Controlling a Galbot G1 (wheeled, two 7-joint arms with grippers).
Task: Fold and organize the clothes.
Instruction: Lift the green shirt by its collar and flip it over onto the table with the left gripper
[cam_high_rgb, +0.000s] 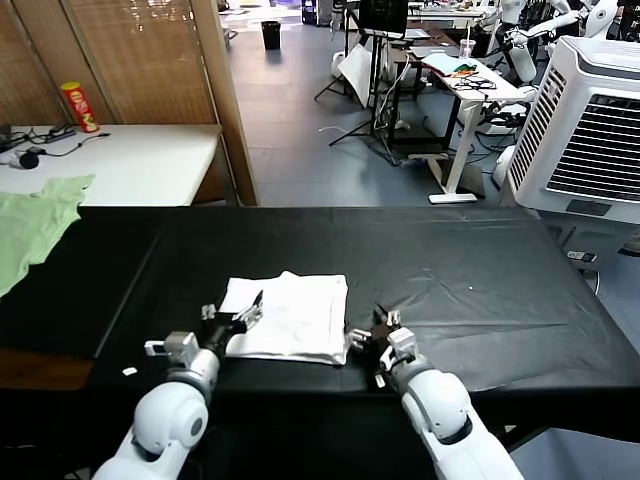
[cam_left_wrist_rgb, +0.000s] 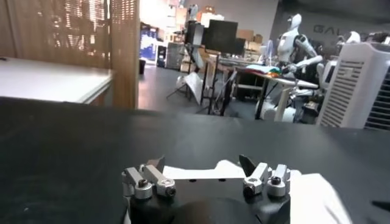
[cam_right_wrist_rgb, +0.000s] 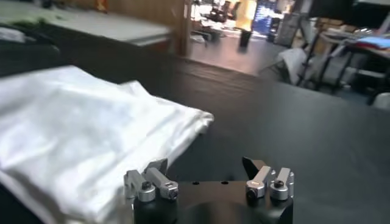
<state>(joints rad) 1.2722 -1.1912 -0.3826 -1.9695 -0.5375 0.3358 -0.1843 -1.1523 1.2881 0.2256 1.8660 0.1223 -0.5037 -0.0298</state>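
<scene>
— On the black tabletop (cam_high_rgb: 480, 300), what do you see?

— A white T-shirt (cam_high_rgb: 290, 318) lies folded into a neat square, near the front edge and a bit toward the left of the middle. No print shows on it.

— Where is the left gripper (cam_high_rgb: 240, 315)?

— It hovers well above the table at the shirt's 9 o'clock side, right at the cloth's edge. Its jaws are spread apart and hold nothing. From its own wrist camera the left gripper (cam_left_wrist_rgb: 202, 165) shows two dark tips with white cloth just past them.

— And the right gripper (cam_high_rgb: 378, 328)?

— It is at about 4 o'clock from the shirt, just beside the near corner, over bare black cloth. Its jaws are spread too, with nothing between them. In its wrist camera the right gripper (cam_right_wrist_rgb: 207, 164) has the T-shirt (cam_right_wrist_rgb: 73, 140) lying close beside it.

— Anything else around?

— A pale green garment (cam_high_rgb: 35, 225) hangs over the far left end, at about 10 o'clock. Behind it stands a white table (cam_high_rgb: 140, 160) with a red can (cam_high_rgb: 80, 106) on it.
</scene>
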